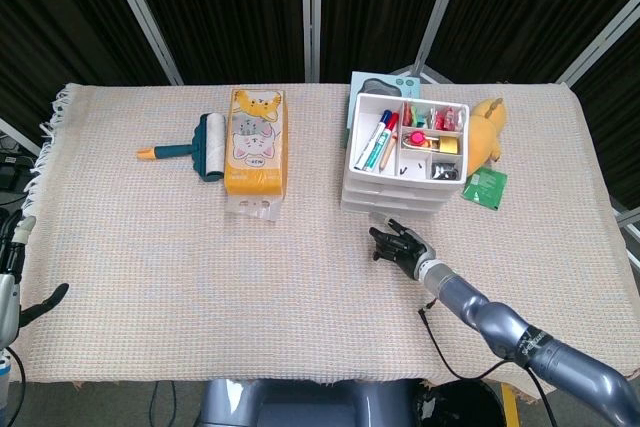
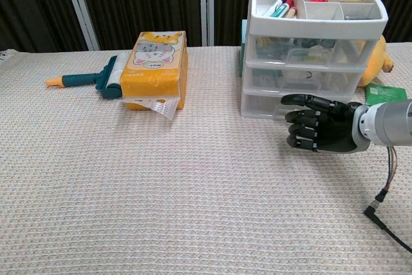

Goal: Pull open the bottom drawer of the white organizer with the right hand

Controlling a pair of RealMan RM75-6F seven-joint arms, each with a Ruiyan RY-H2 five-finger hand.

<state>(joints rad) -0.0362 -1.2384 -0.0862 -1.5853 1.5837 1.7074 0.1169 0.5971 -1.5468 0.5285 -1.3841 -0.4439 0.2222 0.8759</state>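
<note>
Your table (image 1: 150, 267), covered in a woven cloth, carries the white organizer (image 1: 395, 182) on its far right-of-centre area, with its three drawer fronts facing you. The bottom drawer (image 2: 264, 104) sits flush with the two drawers above it in the chest view, so judge it as fully closed: the pull has not begun. Your right arm (image 1: 500, 325) reaches in from the lower right, and your right hand (image 2: 320, 123) hangs just in front of the bottom drawer, near its front face. The fingers are curled partway inward and hold nothing; the uppermost finger extends toward the drawer front. You cannot tell from either view whether a fingertip touches the drawer front or hooks a handle, so treat contact as not confirmed. What is done: the hand is brought to the correct drawer level. What is left: seat the fingers on the drawer's front lip, draw it straight toward you, then release. Your left hand (image 1: 42, 302) shows only at the left edge of the head view, raised well above the table top, too partial to tell how its fingers stand. A tissue pack (image 1: 254, 142), a lint roller (image 1: 195, 147) and a yellow plush toy (image 1: 487, 127) lie well apart from your working path.
</note>
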